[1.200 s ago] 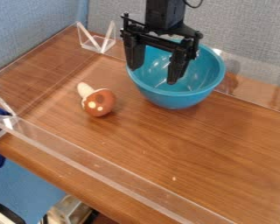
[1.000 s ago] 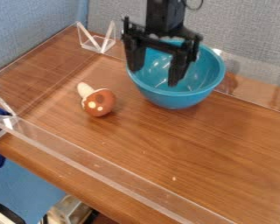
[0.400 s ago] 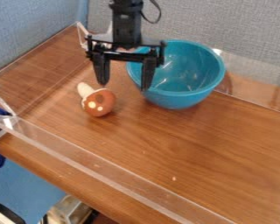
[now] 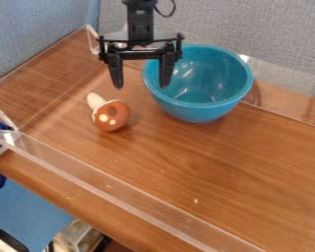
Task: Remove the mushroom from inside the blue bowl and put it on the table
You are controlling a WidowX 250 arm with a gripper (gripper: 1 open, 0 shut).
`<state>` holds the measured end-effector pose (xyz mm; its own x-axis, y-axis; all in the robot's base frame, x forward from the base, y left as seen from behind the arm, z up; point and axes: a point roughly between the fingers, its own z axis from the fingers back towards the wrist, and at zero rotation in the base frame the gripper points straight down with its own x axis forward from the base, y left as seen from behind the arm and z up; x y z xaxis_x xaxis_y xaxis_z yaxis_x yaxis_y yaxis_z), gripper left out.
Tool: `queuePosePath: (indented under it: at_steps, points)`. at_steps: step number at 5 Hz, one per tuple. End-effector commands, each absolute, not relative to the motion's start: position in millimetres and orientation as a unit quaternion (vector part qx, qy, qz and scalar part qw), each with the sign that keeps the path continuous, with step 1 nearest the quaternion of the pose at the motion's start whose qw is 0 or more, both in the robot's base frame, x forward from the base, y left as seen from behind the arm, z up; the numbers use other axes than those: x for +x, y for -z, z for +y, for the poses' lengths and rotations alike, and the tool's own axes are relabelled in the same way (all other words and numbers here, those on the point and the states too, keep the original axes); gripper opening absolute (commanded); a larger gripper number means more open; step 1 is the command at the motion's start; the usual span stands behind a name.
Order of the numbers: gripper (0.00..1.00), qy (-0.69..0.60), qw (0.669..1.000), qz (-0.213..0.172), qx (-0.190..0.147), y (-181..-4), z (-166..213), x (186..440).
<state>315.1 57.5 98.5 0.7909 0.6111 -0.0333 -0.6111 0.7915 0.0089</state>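
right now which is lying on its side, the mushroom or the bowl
The mushroom: it lies tipped over on the table, stem pointing up-left. The bowl sits upright.

Blue-grey fabric wall [image 4: 42,30] behind

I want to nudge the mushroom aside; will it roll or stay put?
The mushroom lies on its side on the table, so its rounded cap would probably let it roll, likely curving because the stem is narrower. It looks small, probably light and stiff.
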Motion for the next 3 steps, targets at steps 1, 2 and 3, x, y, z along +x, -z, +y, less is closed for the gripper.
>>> queuePosePath:
  at_steps: [1,2,3]
  points:
    - [1.00,-0.351,0.936,-0.015,-0.007,-109.7,62.4,324.2]
    - [1.00,-0.366,0.931,-0.017,-0.005,-104.6,62.7,326.0]
    - [1.00,-0.376,0.926,-0.020,-0.002,-99.6,62.3,327.5]
